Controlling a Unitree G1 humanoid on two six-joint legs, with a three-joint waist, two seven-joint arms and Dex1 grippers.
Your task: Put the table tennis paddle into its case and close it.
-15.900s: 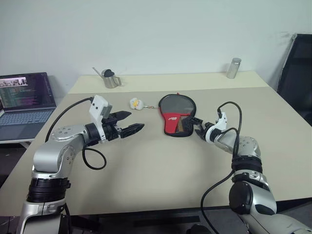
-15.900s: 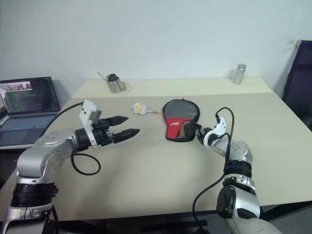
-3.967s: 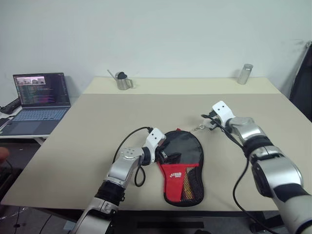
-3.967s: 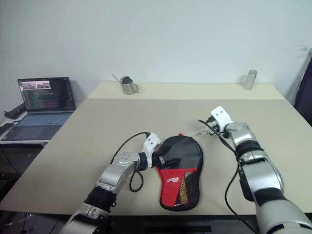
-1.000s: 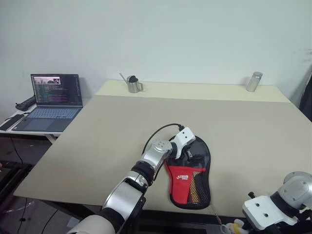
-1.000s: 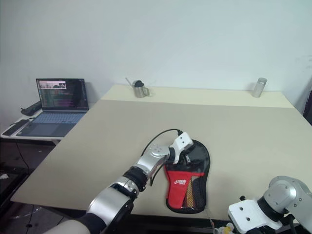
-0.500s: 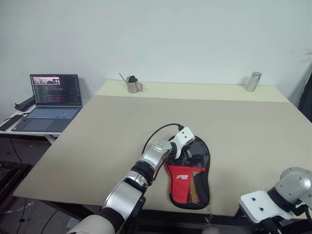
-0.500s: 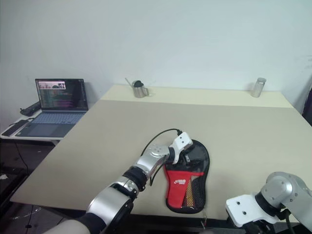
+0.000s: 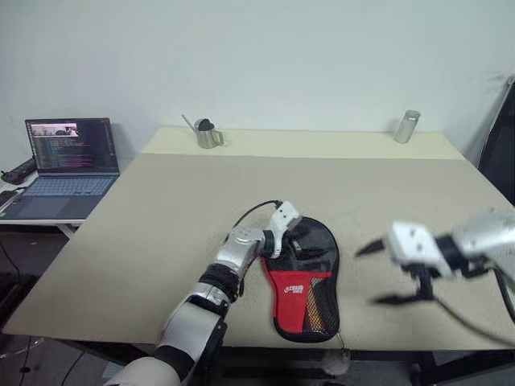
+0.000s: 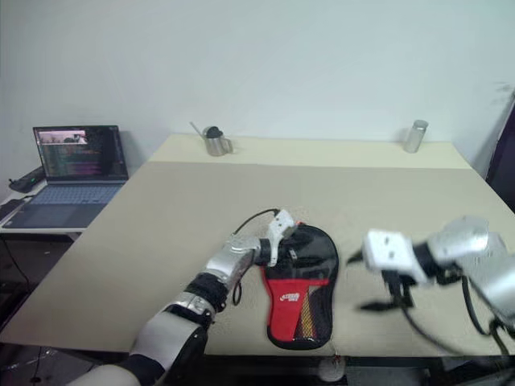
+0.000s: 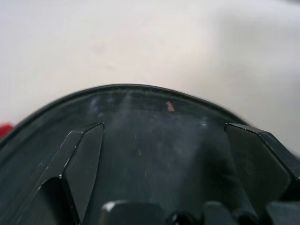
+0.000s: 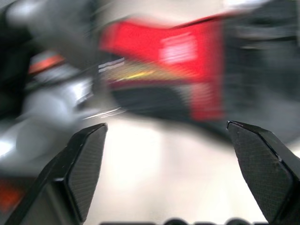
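Observation:
The case lies flat near the table's front edge, round black end away from me, red panel and mesh pocket toward me. Tan stripes of the table tennis paddle's handle show through the mesh; its blade is hidden inside. My left gripper rests over the case's black upper left part, open, with its fingers spread above the shiny black fabric. To the right of the case my right gripper hovers above the table, open and empty, pointing toward the case, whose red panel it sees blurred.
A laptop stands on a side table at the left. A metal cup and a metal cylinder stand at the table's far edge. A black panel is at the right. A small whitish charm hangs below the front edge.
My right gripper came up from the table's front edge to beside the case. The left gripper came down over the case. The camera also shifted.

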